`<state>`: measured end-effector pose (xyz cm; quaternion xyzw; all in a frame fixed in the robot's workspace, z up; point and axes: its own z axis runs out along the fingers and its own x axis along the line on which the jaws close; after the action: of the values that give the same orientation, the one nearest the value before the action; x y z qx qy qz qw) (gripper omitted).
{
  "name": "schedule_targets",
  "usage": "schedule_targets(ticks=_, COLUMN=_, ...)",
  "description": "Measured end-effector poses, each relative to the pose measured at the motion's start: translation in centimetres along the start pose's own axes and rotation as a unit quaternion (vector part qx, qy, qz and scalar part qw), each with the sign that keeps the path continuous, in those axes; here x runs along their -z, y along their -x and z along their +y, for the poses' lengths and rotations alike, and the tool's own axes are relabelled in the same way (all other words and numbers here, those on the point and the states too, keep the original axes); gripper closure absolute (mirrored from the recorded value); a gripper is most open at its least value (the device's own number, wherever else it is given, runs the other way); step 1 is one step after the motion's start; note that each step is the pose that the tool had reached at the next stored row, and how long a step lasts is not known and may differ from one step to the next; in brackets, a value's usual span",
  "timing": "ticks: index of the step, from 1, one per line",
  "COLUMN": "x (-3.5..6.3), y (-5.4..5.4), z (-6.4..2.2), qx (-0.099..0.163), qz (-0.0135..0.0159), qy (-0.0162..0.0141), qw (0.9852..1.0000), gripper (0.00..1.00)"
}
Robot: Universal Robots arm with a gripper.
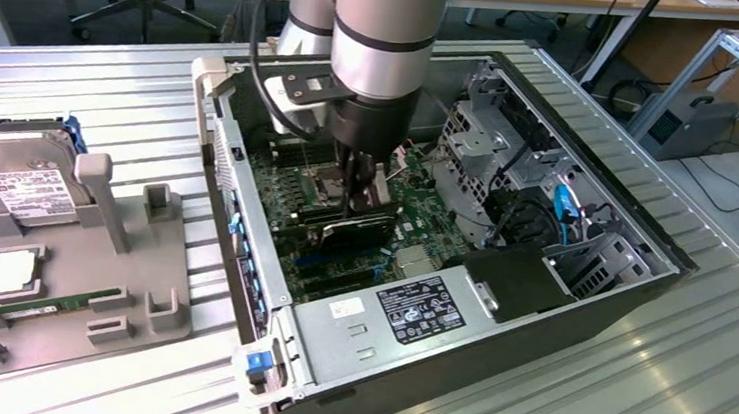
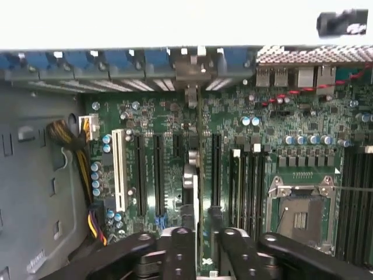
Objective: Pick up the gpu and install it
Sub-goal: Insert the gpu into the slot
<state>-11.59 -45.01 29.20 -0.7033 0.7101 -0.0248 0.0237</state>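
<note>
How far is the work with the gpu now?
Picked up and carried: the gpu is inside the computer case, standing on edge over the motherboard slots. In hand: nothing yet, the gripper is still closing at the gpu's upper edge. Left: full seating cannot be confirmed.

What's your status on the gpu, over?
Gripper down inside the open computer case, still closing at the gpu. Card standing on edge above the motherboard slots, bracket toward the rear slot covers. Nothing seen blocking the slot.
</note>
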Motion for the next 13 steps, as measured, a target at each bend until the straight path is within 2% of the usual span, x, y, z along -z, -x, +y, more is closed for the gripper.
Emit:
schedule_targets(ticks=1, x=-0.03, y=0.0, z=-0.42, qx=0.000, qz=-0.0005, qy=0.0025, qw=1.0000, gripper=0.80)
schedule_targets(ticks=3, x=-0.08, y=0.0, z=-1.18, qx=0.000, qz=-0.0012, qy=0.0069, qw=1.0000, gripper=0.89)
schedule_targets(ticks=7, x=-0.17, y=0.0, z=-2.42, qx=0.001, qz=-0.0021, qy=0.0124, qw=0.9999, gripper=0.89)
schedule_targets(ticks=13, x=-0.18, y=0.0, z=-2.57, qx=0.001, qz=-0.0021, qy=0.0129, qw=0.9999, gripper=0.89)
